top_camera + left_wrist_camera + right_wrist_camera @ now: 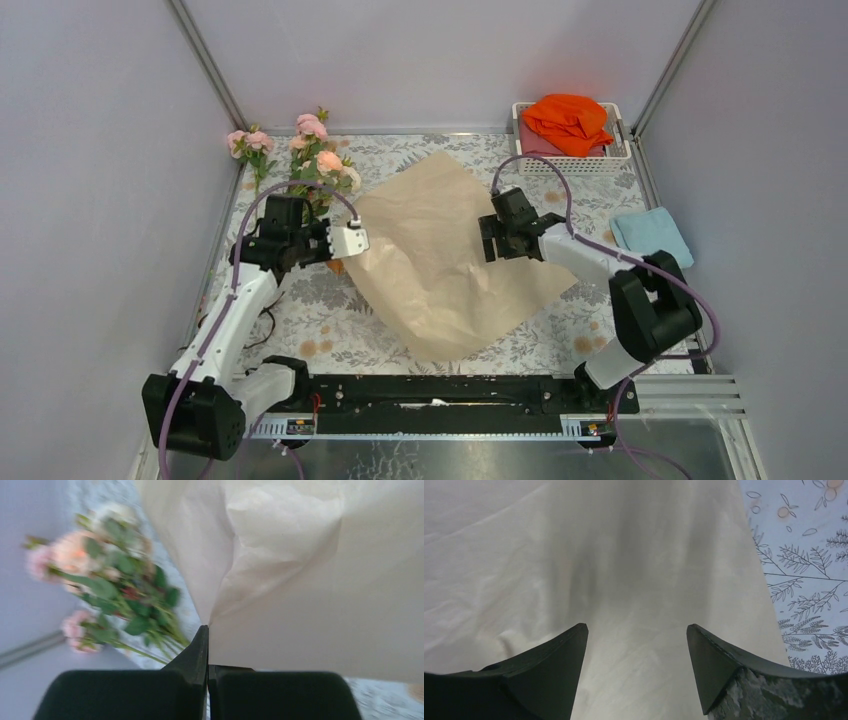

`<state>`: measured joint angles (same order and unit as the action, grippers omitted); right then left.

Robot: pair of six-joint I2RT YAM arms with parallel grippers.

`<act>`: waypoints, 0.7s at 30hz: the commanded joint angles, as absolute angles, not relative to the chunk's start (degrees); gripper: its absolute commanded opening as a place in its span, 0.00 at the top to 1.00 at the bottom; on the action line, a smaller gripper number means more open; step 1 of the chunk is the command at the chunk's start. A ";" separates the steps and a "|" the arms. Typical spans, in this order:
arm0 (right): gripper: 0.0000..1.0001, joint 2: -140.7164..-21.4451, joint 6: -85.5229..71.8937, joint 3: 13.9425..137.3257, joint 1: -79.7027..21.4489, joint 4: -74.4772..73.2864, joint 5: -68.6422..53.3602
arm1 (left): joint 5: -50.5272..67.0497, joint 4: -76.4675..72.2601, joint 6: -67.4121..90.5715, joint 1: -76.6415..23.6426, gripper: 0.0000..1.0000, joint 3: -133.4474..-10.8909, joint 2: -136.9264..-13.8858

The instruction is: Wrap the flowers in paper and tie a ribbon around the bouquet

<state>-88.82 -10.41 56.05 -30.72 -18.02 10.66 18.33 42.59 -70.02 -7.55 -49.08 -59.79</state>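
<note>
**Laying out the paper, flowers not on it yet**

Top view: the paper (440,270) lies tan side up on the surface (320,325), and the flowers (315,150) sit off its far-left edge. The left end effector (352,240) is at the sheet's left edge, and the right end effector (487,240) hangs over its right part.

Left wrist: jaws pinched shut on the paper's edge.

Right wrist: jaws wide, nothing held, paper below.

My guess for next: flatten the sheet, then fetch the flowers.

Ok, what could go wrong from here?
The left gripper holds only the edge of the paper; a hard pull could tear it or slip it free. The right gripper hangs with jaws open above the sheet, so nothing anchors it. The flowers lie off the sheet; folding now may miss them.
</note>
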 commanded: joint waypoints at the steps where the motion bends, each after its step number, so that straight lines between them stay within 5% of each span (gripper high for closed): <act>1: 0.21 -94.33 -14.94 55.91 -27.41 -13.07 14.19 | 13.86 33.64 -73.76 -10.71 1.00 -55.01 -64.17; 8: 0.23 -99.78 -16.57 55.77 -25.21 -11.24 16.14 | 8.68 31.28 -79.10 -13.87 1.00 -54.08 -65.98; 9: 0.23 -100.40 -16.53 55.93 -24.96 -11.33 16.42 | 8.74 33.33 -79.44 -14.18 0.93 -54.03 -65.97; 13: 0.22 -101.40 -16.45 55.78 -24.20 -10.40 18.87 | 14.13 50.30 -82.62 -14.33 0.36 -51.49 -64.77; 15: 0.22 -101.65 -16.78 56.08 -23.07 -10.01 18.72 | 18.65 56.10 -80.34 -14.41 0.22 -51.39 -64.08; 21: 0.22 -101.40 -15.42 58.47 -21.53 -11.22 19.29 | 19.86 61.30 -62.02 -14.13 0.02 -58.18 -64.01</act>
<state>-100.57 -16.34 56.45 -22.44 -9.67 15.57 18.26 55.94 -75.46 -13.89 -52.97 -64.97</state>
